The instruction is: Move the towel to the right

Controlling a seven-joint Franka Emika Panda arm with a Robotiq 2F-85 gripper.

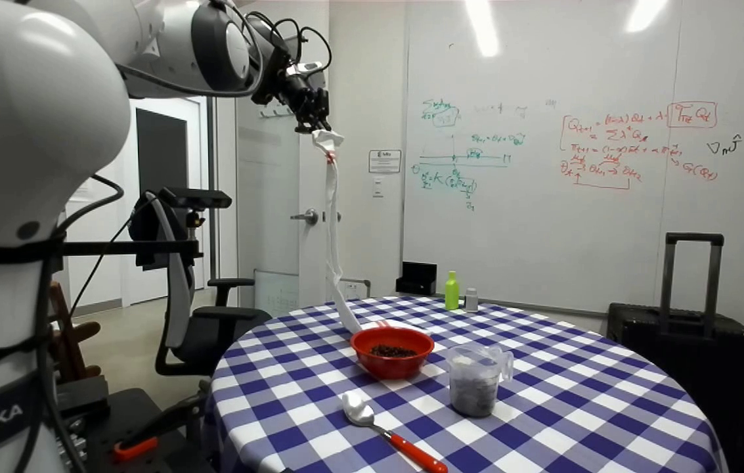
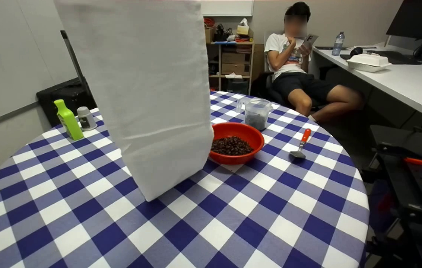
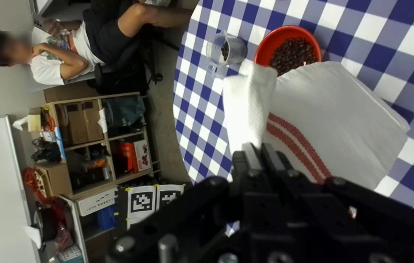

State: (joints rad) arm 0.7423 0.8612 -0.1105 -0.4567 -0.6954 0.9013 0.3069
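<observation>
Towel [image 2: 147,96] looks plain in an exterior view, striped in wrist view.

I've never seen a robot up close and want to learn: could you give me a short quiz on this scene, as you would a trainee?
1. What is the black two-fingered gripper holding?
2. True or false: a round red bowl of dark brown beans stands on the blue-and-white checked fabric tablecloth.
3. Where does the red-handled metal spoon lie: (a) inside the bowl, (b) on the tablecloth, or (c) in the gripper?

Key:
1. A long white red-striped cloth towel.
2. True.
3. b.
</observation>
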